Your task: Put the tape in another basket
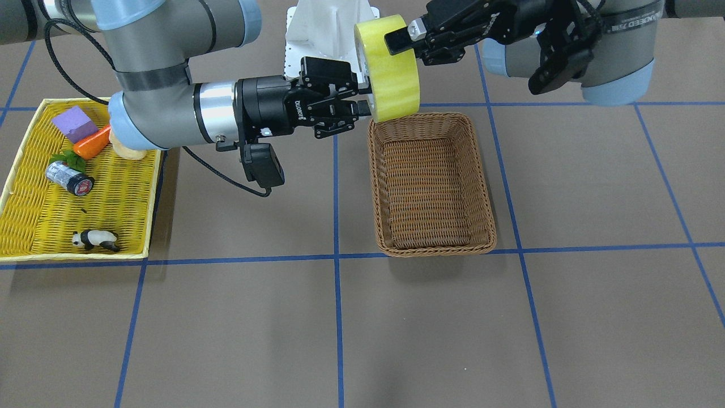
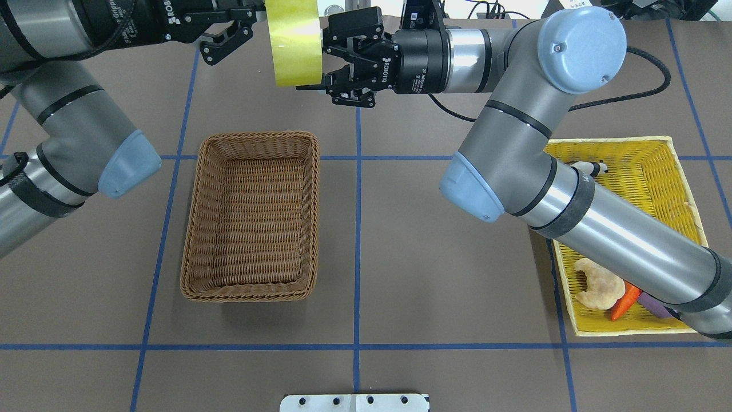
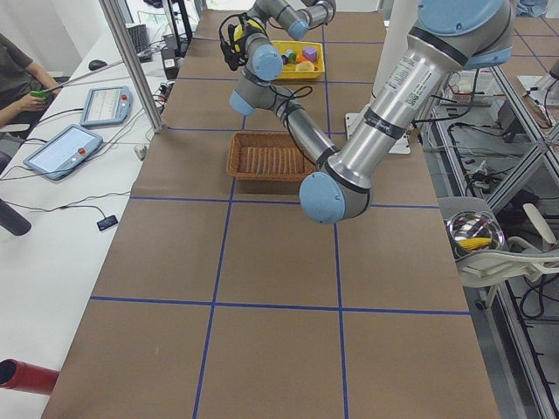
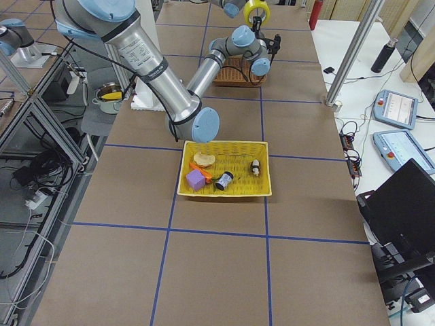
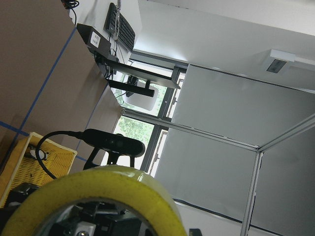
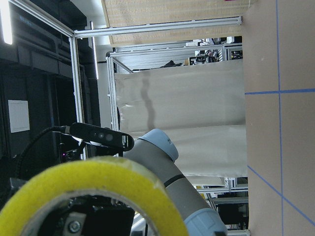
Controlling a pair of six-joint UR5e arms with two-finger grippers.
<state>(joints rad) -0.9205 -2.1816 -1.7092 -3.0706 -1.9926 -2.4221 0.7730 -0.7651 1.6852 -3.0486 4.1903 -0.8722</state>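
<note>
The yellow tape [image 1: 391, 73] [image 2: 294, 46] hangs upright in the air, high over the table and near the empty brown wicker basket [image 1: 427, 187] [image 2: 251, 217]. My left gripper [image 1: 399, 45] [image 2: 257, 17] reaches in from one side and looks shut on the roll's upper wall. From the other side, my right gripper [image 1: 365, 96] [image 2: 320, 68] is letting go of the lower wall, one finger in the core and one under the rim. Both wrist views show the tape [image 5: 118, 182] [image 6: 98, 177] close up at the bottom of the picture.
A shallow yellow tray [image 1: 34, 226] [image 2: 657, 171] under my right arm holds a purple block [image 1: 73, 123], a carrot [image 1: 92, 143], a small can [image 1: 69, 177], a panda figure [image 1: 95, 239] and a pale pastry [image 2: 599, 283]. A person [image 3: 13, 74] sits at the side bench.
</note>
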